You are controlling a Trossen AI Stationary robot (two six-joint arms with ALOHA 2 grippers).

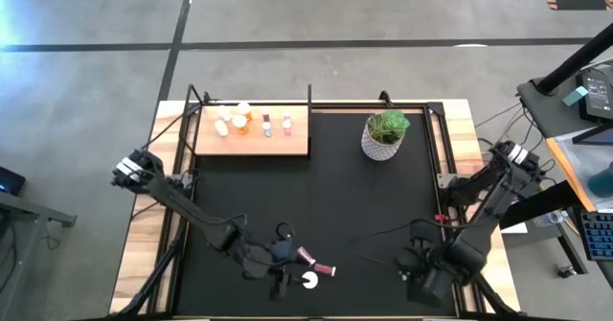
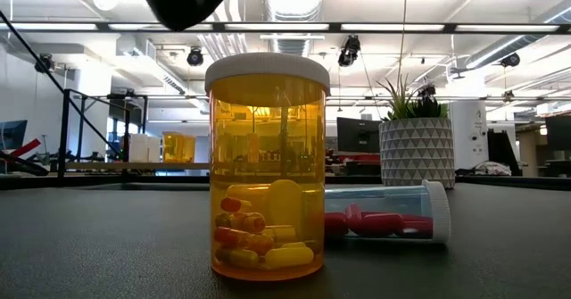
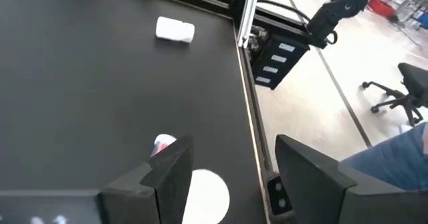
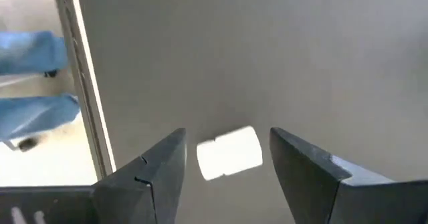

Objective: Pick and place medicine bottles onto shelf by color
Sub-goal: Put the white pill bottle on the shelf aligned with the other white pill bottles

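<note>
A black mat (image 1: 316, 196) covers the table, with an open office hall behind it. The wooden shelf (image 1: 251, 141) lies at the far left corner and carries several bottles (image 1: 241, 118); a potted plant (image 1: 385, 135) stands near the far right. By the near edge an orange bottle (image 2: 268, 170) stands upright, and a clear bottle (image 2: 388, 211) of red pills lies on its side beside it. The left gripper (image 3: 231, 177) hangs over the orange bottle's white cap (image 3: 206, 196), fingers apart and empty. The right gripper (image 4: 227, 164) hovers near the near right corner, fingers wide on either side of a white bottle (image 4: 230, 153) lying flat on the mat.
</note>
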